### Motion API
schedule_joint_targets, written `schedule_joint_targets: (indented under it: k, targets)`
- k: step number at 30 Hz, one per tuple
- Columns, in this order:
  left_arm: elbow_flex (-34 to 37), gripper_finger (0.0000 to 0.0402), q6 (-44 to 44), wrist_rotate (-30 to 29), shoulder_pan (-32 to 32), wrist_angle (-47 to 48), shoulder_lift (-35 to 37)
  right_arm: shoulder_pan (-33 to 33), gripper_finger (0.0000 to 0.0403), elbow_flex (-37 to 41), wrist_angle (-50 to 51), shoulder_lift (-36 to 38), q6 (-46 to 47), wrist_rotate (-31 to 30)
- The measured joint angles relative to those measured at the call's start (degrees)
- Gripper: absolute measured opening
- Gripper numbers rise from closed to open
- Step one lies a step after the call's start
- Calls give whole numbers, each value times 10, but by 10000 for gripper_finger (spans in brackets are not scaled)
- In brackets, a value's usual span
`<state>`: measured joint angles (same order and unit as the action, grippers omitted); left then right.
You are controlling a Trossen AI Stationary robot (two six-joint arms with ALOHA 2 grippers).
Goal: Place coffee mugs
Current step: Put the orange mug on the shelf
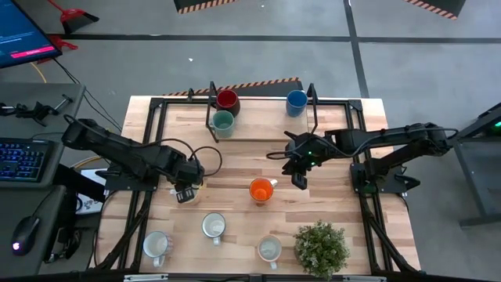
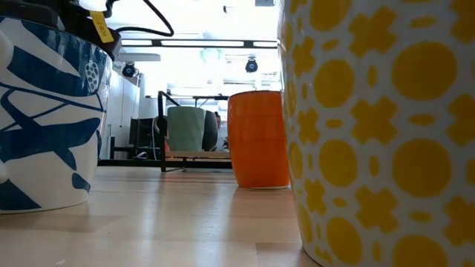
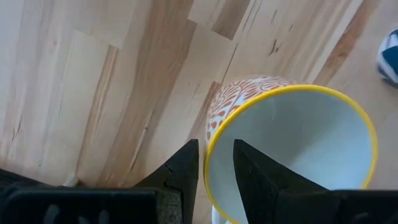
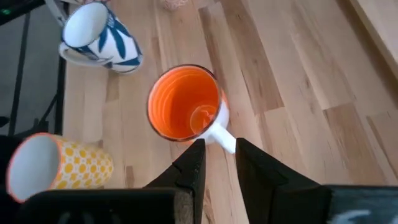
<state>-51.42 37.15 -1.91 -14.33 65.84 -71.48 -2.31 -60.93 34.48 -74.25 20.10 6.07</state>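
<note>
The left gripper point(image 1: 186, 190) sits low over the table point(image 1: 337, 157), near its left edge and about midway between front and back. From above it partly hides the mug under it. The left wrist view shows it: the gripper point(image 3: 216, 149) is part open at the wall of an orange-patterned mug point(image 3: 249, 99) with a yellow rim, one finger point(image 3: 183, 171) outside and the other inside. The mug is upright.

The right gripper point(image 1: 300, 180) hangs right of the table's middle, just beside the orange mug point(image 1: 261, 190). In the right wrist view this gripper point(image 4: 217, 146) is over the orange mug's point(image 4: 183, 102) white handle point(image 4: 221, 134). It is not closed on the handle.

Only the high view shows the whole back edge, with the red mug point(image 1: 227, 99), the teal mug point(image 1: 222, 123) and the blue mug point(image 1: 296, 101). It also shows three pale mugs along the front edge and a potted plant point(image 1: 321, 247) at the front right corner.

From above, those front mugs look plain. The low view shows their sides. A blue-and-white mug point(image 2: 44, 119) and a yellow-dotted mug point(image 2: 386, 126) stand close, with the orange mug point(image 2: 258, 139) farther back between them. The right wrist view also shows the blue-and-white mug point(image 4: 99, 34) and the yellow-dotted mug point(image 4: 56, 165), both apart from the orange one.
</note>
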Motion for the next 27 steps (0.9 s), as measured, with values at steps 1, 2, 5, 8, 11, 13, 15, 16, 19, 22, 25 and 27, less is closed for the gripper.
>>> schedule_joint_targets:
  k: [1,2,5,8,11,13,15,16,19,22,25,27]
  targets:
    - [0,90,1,0,0,0,5,0,68,0,1,-5,-3,1]
    - [-2,90,1,0,0,0,10,0,68,0,-2,-11,-10,6]
    - [-14,90,-3,2,0,1,28,-1,68,-2,-29,-28,-40,22]
    - [-30,90,-14,2,0,0,52,-4,68,-18,-33,-47,-75,26]
    - [-35,90,-19,-5,0,1,76,-4,68,-34,-33,-76,-103,36]
    - [-35,90,-18,-13,1,15,92,-4,69,-44,-30,-104,-107,40]
    - [-35,90,-14,-18,1,16,104,-4,72,-59,-13,-133,-111,45]
    - [-35,90,-10,-18,1,22,110,-4,75,-70,-3,-147,-111,45]
    - [-35,90,-4,-19,1,31,124,-3,91,-113,33,-183,-116,37]
    - [-35,90,-3,-26,1,43,135,-3,114,-158,43,-215,-131,29]
    - [-35,90,-3,-35,1,52,145,-3,135,-196,42,-242,-148,23]
    - [-35,90,-3,-41,1,54,149,-3,144,-213,48,-258,-151,15]
